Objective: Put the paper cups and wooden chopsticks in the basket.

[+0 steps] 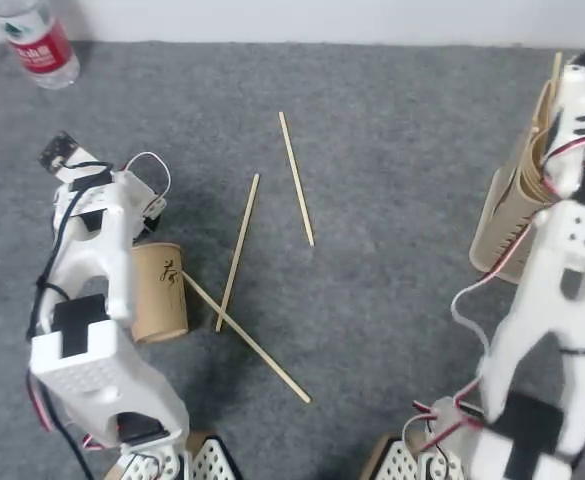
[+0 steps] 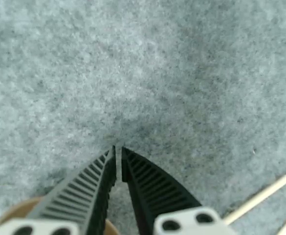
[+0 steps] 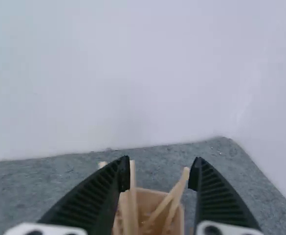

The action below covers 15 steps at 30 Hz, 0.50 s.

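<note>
We see a brown paper cup (image 1: 159, 292) lying on its side on the grey felt counter (image 1: 392, 150), under the left arm. The left tool (image 2: 117, 151) is closed on nothing. Three thin wooden chopsticks (image 1: 239, 250) lie just beside the cup. The right tool (image 3: 161, 164) is part open, empty, over the tall beige basket (image 1: 507, 215), which already holds sticks. A clear plastic bottle (image 1: 37, 40) sits at the far corner.

Left arm (image 1: 97, 260): white plastic shell, black servo blocks, black cable, thin white wire loop. Right arm (image 1: 542, 330): same white shell, dotted-hole panel, red/white/black wires. Left gripper (image 2: 118, 152) and right gripper (image 3: 160, 164): black ribbed fingers, white screw-holed mounts.
</note>
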Tool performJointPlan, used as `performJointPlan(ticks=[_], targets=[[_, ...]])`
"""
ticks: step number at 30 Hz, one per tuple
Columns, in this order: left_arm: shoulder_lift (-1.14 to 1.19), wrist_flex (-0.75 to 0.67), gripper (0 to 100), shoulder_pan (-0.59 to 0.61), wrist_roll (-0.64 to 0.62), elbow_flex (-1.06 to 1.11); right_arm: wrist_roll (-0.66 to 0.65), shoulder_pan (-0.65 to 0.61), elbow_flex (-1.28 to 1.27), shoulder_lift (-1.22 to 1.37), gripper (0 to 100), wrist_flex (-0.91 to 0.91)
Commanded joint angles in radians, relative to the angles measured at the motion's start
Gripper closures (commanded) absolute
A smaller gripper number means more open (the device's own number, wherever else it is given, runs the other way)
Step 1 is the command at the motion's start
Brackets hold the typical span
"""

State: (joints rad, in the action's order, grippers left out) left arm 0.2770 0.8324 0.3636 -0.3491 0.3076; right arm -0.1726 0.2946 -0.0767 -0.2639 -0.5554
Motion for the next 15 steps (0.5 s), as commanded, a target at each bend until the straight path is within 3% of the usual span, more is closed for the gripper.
performJointPlan(ticks=[1, 7, 10, 15], targets=[[-0.032, -0.015, 99, -0.012, -0.003, -0.007, 0.008, -0.084, 0.068, -0.157, 80.1, -0.2], [-0.044, -0.011, 99, -0.084, -0.002, -0.013, 0.011, -0.292, -0.011, -0.219, 80.4, -0.562], [-0.084, -0.009, 99, -0.101, 0.081, -0.013, 0.018, -0.338, -0.141, -0.22, 80.5, -0.57], [-0.23, 0.058, 99, -0.094, 0.278, -0.028, 0.157, -0.407, -0.393, -0.216, 80.5, -0.446]])
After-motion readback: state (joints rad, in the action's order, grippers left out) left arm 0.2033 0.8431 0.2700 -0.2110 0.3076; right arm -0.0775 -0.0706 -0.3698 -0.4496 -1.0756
